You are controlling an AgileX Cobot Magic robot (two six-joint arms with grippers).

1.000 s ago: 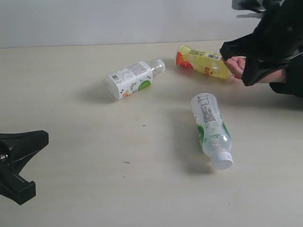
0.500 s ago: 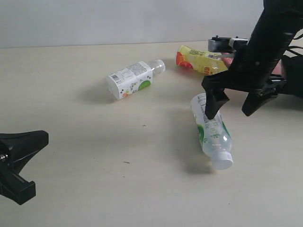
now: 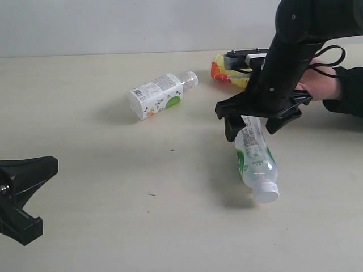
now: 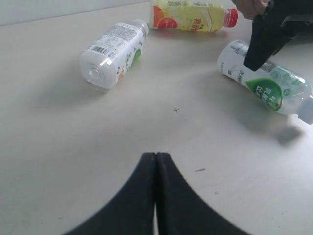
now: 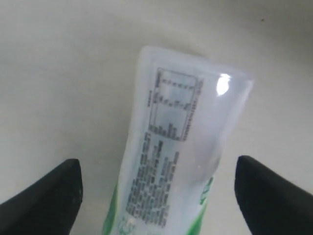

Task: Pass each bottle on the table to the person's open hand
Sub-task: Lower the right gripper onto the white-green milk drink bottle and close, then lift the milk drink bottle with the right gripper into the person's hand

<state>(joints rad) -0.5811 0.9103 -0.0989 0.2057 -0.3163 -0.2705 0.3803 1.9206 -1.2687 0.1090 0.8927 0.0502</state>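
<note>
Nearest, the left jaws are pressed together, well apart from the clear plastic bottle with green-white label and white cap, which lies on the pale beige counter. The right jaws stand spread astride that bottle's base end, with gaps either side. Beyond it lie a short white-labelled bottle, a yellow red-capped bottle and a person's hand.

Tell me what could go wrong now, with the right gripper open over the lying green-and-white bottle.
1. The green-and-white bottle lies on its side between the wide-open jaws of the right gripper; an off-centre close could make it roll or slip out.
2. The yellow bottle and the person's hand lie close to that arm; a lift or swing might hit them.
</note>
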